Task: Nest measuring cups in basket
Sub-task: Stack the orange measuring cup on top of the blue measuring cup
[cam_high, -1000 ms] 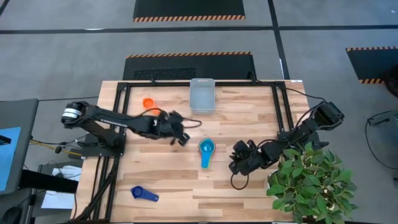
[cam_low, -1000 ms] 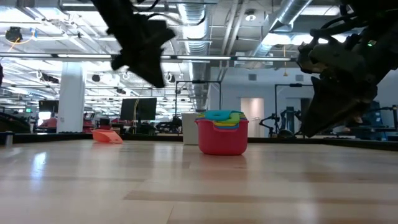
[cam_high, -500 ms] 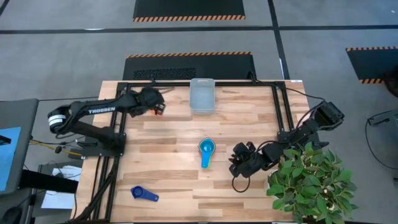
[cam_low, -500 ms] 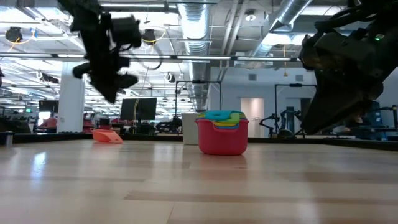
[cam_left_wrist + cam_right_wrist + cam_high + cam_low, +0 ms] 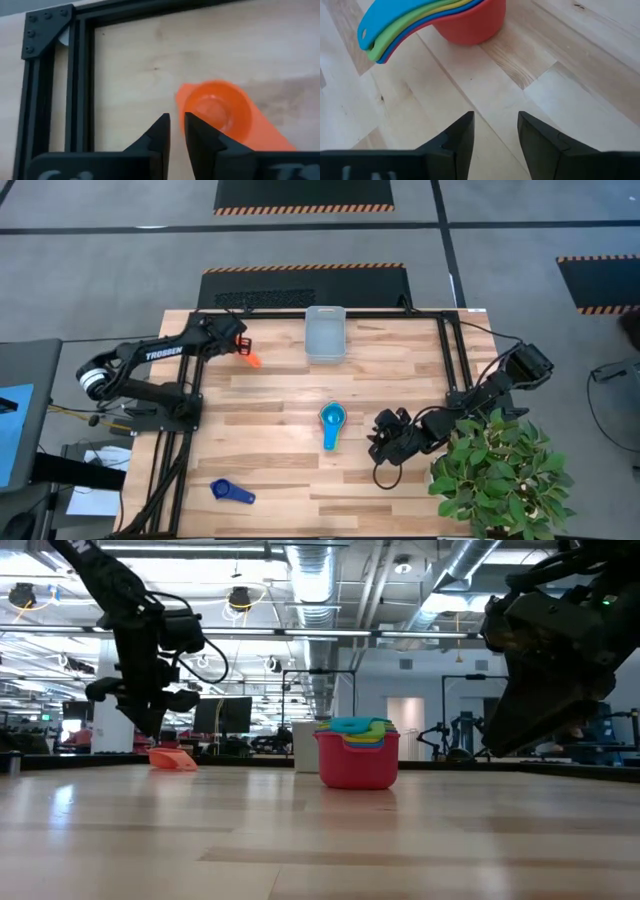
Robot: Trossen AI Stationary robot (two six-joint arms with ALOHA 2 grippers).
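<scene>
The basket (image 5: 325,334) is sitting at the tabletop's (image 5: 280,450) far edge, nothing showing inside it. The nested stack of cups (image 5: 331,423) is resting mid-tabletop; the low view is revealing a red cup (image 5: 357,761) carrying yellow, green and light blue ones. My left hand (image 5: 176,131) is hovering over the orange cup (image 5: 220,112), fingers nearly together, gripping nothing. My right hand (image 5: 495,131) is waiting open near the stack. A dark blue cup (image 5: 230,492) is lying at the near edge.
</scene>
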